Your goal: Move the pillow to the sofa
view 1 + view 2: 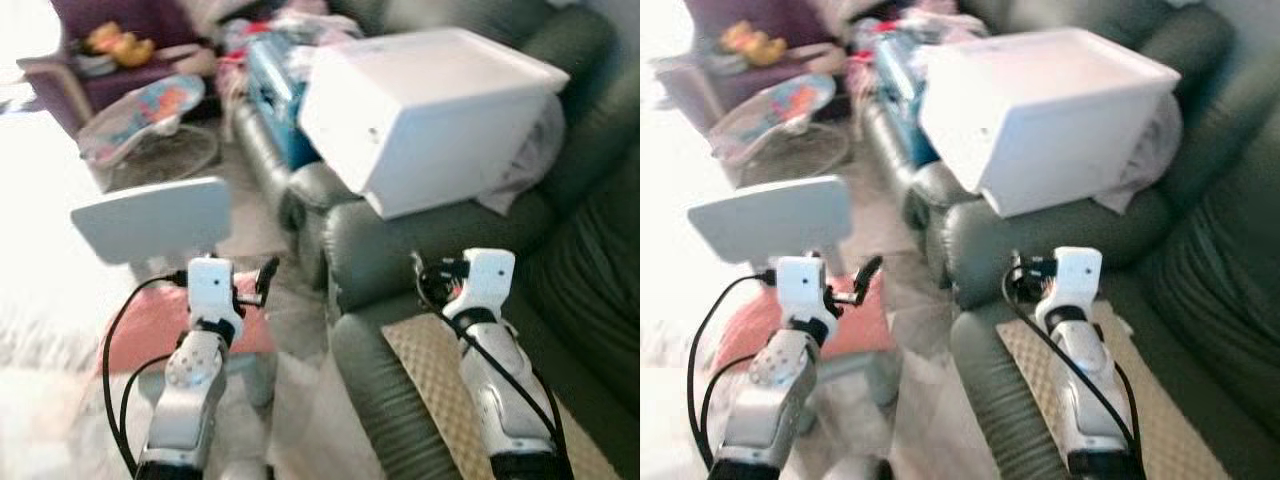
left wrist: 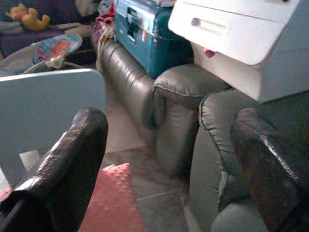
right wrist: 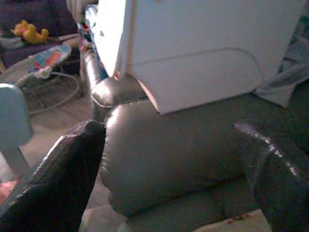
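The left gripper (image 2: 169, 145) is held spread wide above the pink pillow (image 1: 165, 325) lying on a small chair beside the grey leather sofa (image 1: 400, 250). The right gripper (image 3: 174, 140), likewise spread, is raised over the sofa arm, before a white plastic bin (image 1: 430, 110).

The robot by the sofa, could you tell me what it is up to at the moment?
It is meant to move the pink pillow onto the green sofa, but holds nothing yet. The pillow lies on the seat of a small pale blue chair, with the left gripper open above it. The right gripper hangs open over the sofa's arm, facing a white box on the seat.
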### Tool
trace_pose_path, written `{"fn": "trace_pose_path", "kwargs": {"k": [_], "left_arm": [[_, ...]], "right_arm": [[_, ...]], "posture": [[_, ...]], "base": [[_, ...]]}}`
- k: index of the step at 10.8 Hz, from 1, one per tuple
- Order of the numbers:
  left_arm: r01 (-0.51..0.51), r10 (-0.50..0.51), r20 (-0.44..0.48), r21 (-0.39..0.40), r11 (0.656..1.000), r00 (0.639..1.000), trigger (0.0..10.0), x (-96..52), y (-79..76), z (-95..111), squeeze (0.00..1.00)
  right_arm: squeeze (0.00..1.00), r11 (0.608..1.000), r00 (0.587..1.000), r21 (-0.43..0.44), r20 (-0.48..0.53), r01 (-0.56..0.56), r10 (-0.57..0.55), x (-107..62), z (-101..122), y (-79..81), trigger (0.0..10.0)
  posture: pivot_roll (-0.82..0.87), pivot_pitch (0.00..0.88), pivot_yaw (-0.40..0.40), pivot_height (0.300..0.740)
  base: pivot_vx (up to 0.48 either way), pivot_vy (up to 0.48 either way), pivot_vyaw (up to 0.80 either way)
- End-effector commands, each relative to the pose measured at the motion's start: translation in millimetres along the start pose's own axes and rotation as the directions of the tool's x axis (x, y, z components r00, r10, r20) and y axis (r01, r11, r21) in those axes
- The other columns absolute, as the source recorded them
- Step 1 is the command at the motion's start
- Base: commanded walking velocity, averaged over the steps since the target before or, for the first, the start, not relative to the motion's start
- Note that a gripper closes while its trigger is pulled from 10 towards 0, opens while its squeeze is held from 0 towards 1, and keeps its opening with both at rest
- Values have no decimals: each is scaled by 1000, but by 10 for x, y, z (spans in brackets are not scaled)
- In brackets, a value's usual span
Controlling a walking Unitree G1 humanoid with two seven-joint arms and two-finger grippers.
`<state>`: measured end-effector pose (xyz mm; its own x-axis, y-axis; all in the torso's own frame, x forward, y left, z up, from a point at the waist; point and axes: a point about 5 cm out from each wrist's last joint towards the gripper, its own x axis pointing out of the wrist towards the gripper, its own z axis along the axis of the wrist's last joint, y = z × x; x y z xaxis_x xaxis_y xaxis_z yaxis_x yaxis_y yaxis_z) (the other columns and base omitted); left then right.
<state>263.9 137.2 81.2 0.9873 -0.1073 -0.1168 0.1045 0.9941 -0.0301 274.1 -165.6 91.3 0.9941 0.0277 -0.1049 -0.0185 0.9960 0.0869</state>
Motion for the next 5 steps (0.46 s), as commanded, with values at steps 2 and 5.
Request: {"fn": "trace_pose_path", "kwargs": {"k": [2, 5], "left_arm": [[-1, 1, 2, 1, 1000, 1000, 10000, -2, 11, 12, 0], [4, -4, 2, 3, 1000, 1000, 10000, -3, 5, 16, 0]], "right_arm": [[0, 1000, 1000, 10, 8, -5, 4, 16, 17, 3, 10000], [0, 1000, 1000, 24, 3, 5, -5, 14, 5, 2, 10000]], "posture": [[-23, 0, -28, 740], [-23, 0, -27, 740]], "base": [[0, 253, 0], [0, 374, 0]]}}
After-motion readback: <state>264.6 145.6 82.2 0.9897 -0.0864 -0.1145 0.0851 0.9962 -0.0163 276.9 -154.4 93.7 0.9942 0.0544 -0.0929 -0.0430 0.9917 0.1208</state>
